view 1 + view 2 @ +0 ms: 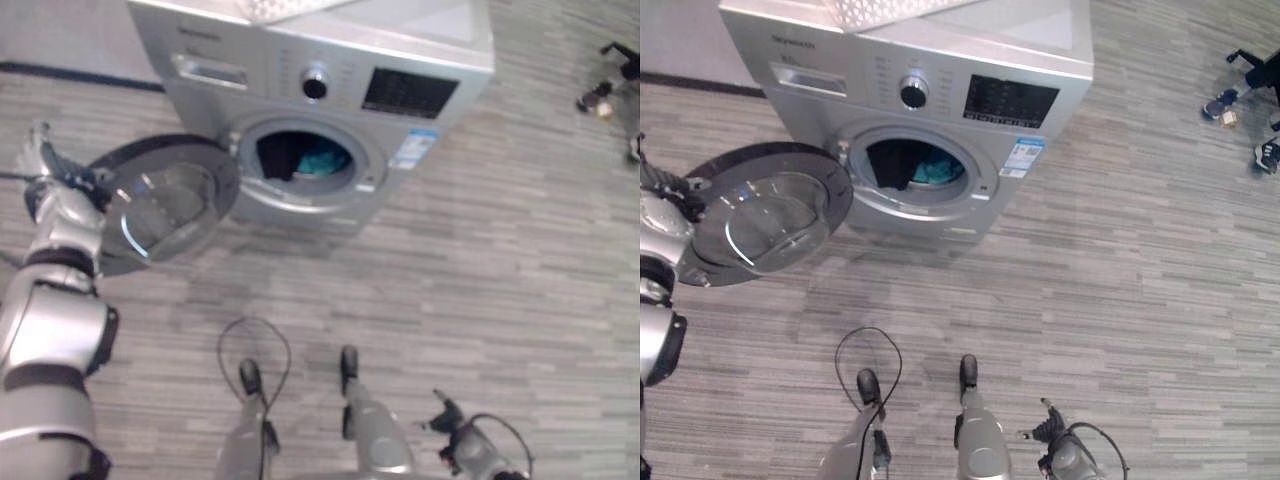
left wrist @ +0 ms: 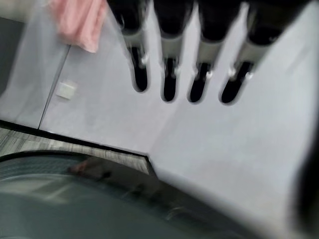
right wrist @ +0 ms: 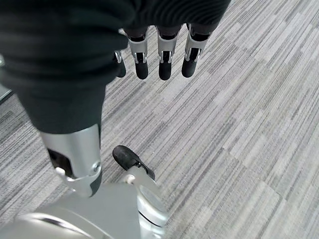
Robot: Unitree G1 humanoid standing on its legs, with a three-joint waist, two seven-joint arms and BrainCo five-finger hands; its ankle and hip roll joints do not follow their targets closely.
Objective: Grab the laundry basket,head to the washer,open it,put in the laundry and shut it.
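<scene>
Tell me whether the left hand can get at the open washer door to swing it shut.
Probably yes. The left hand is raised beside the outer edge of the open washer door, fingers straight, and nothing stands between them.

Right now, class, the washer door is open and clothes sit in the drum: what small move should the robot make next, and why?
Probably swing the door shut. The laundry already lies inside the washer, and the left robot hand, fingers straight, is at the door's outer edge, well placed to push it. The right robot hand hangs idle.
</scene>
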